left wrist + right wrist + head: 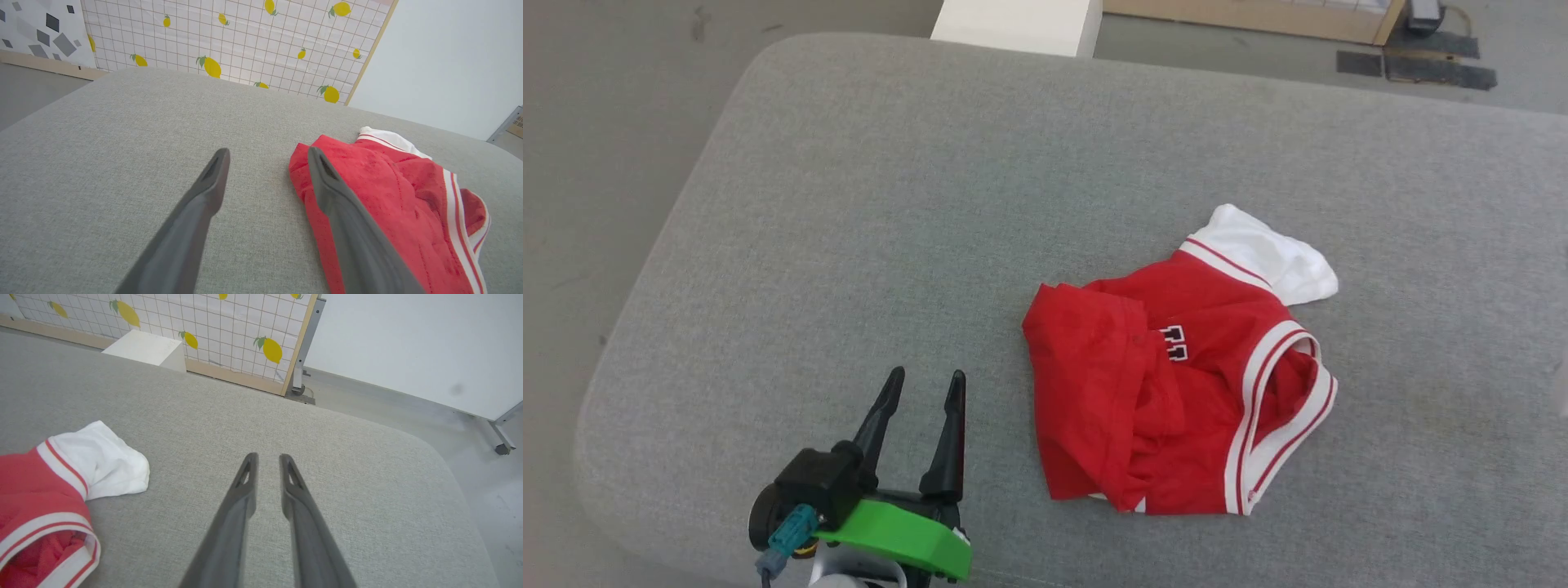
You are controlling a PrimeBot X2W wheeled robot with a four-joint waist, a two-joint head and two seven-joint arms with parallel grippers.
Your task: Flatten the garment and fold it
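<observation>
Evidently the flattening step is only being begun: the garment (1176,392) is lying crumpled and doubled over itself, and no fold is yet being made. The next move is probably calling for two free edges to be taken, the red edge on the left and the sleeve (1266,253) or the striped trim (1282,408) on the right, so that the cloth can be drawn out flat. Care is likely being called for at the bunched layers, where more than one ply could be pinched.

The left pincer (925,380) is being held wide, and nothing is being gripped or touched between its fingers. It is being poised over the pad (931,204) by the near left corner. In the left wrist view one finger is crossing the red edge, yet in the head view bare pad is lying between pincer and garment. The right pincer (268,457) is being held narrow, with a slim gap at the tips and nothing in it. It is being poised over bare pad towards the right edge, with the sleeve apart on its left.

The garment is lying right of the pad's middle, nearer the near edge than the far one, with the sleeve pointing towards the far right corner. Beyond the far edge a white block (1013,24) is standing.
</observation>
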